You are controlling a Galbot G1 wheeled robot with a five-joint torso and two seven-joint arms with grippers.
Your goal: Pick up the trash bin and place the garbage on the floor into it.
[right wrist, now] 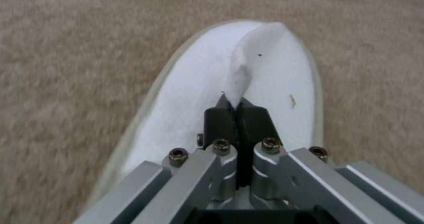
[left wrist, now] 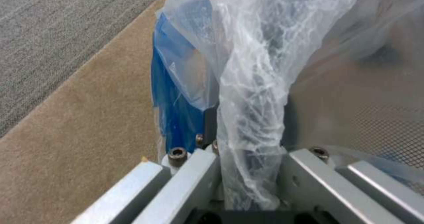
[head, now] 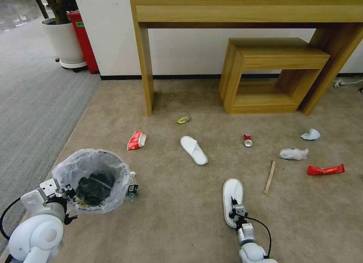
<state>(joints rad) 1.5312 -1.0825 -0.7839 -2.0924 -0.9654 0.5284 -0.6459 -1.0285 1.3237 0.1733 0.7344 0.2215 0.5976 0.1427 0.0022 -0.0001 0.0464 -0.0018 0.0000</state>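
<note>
The trash bin (head: 92, 179), dark with a crinkled white bag liner, is at the front left of the beige floor (head: 170, 217). My left gripper (head: 70, 191) is shut on its near rim; in the left wrist view the bag-covered rim (left wrist: 251, 118) runs between the fingers beside the blue wall (left wrist: 174, 118). My right gripper (head: 236, 210) is shut on the strap of the near white slipper (head: 231, 195), pinching the raised fold (right wrist: 240, 75). Other garbage lies around: a second slipper (head: 193, 150), a red-white carton (head: 136, 140), a red can (head: 247, 140), a wooden stick (head: 269, 177), a red wrapper (head: 325, 169).
A small bottle (head: 132, 187) leans by the bin. A yellow scrap (head: 183, 120), a tissue (head: 311, 134) and a crushed plastic piece (head: 293, 153) lie farther out. A wooden desk (head: 145, 66) and stool (head: 264, 73) stand at the wall. Grey striped carpet (head: 34, 96) lies left.
</note>
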